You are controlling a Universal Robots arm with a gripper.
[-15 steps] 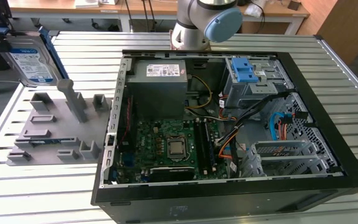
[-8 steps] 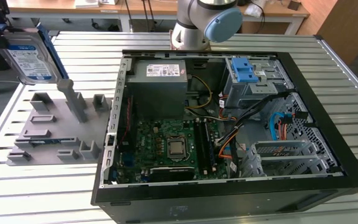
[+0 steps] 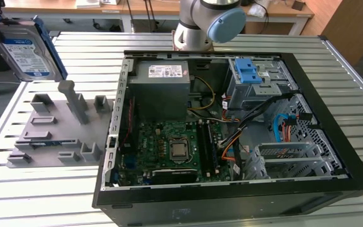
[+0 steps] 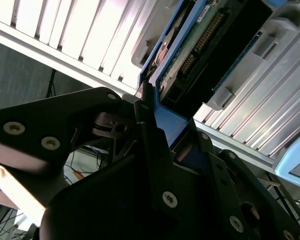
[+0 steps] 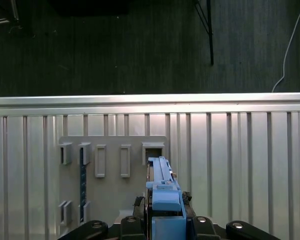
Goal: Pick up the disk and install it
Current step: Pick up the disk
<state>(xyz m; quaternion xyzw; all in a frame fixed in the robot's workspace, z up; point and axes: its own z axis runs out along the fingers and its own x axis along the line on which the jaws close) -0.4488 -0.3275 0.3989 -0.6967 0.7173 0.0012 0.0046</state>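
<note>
Exterior view: the disk (image 3: 27, 51), a flat silver-grey slab with white-and-blue label and blue plastic bracket, hangs at ten o'clock from the black computer case (image 3: 232, 204), over the moulded grey fixture plate (image 3: 49, 137). In the second wrist view the gripper's (image 4: 152, 107) matte black fingers clamp its bracket.

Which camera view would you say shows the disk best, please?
The exterior view: the disk shows its whole labelled face there. The first wrist view shows it edge-on; the second wrist view, its connector end.
</note>
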